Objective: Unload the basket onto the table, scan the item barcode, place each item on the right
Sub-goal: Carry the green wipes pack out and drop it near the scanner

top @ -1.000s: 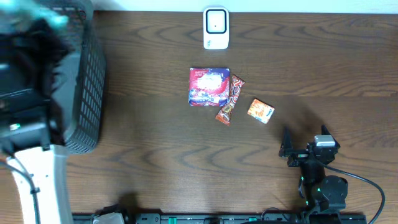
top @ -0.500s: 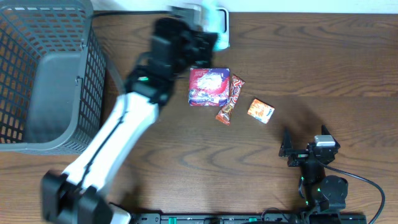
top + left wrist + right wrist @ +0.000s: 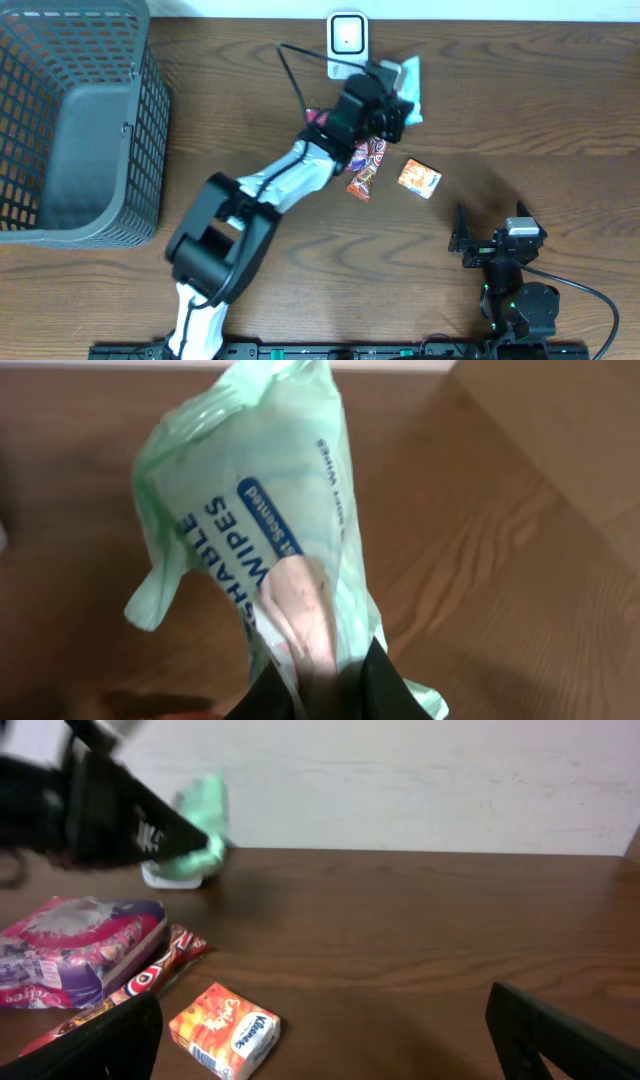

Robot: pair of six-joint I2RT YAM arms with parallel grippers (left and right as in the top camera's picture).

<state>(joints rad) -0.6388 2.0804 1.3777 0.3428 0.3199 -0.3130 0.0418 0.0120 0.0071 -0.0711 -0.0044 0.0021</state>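
Brown wood counter [image 3: 560,110] takes up basically the whole overhead view, with a big grey mesh basket [image 3: 140,150] parked at about 10 o'clock. The left arm [image 3: 270,185] stretches from roughly 7 o'clock up toward 12. Its left hand [image 3: 392,105] is clamped on a pale green wipes pack [image 3: 270,530], both fingers pinching one end of it. That pack is the item here. It's up near the far edge, just at 4 o'clock from the little white scanner [image 3: 347,40], which sits at 12. Can't tell if the pack is touching the counter or hanging over it. Near the middle there's a purple and red snack packet [image 3: 75,955] partly under the arm. A red candy bar [image 3: 366,172] lies right against its 3 o'clock side, and a small orange box [image 3: 420,178] sits a bit further out at 3 o'clock. The right hand [image 3: 489,212] is down around 5 o'clock, fingers wide apart, holding nothing.
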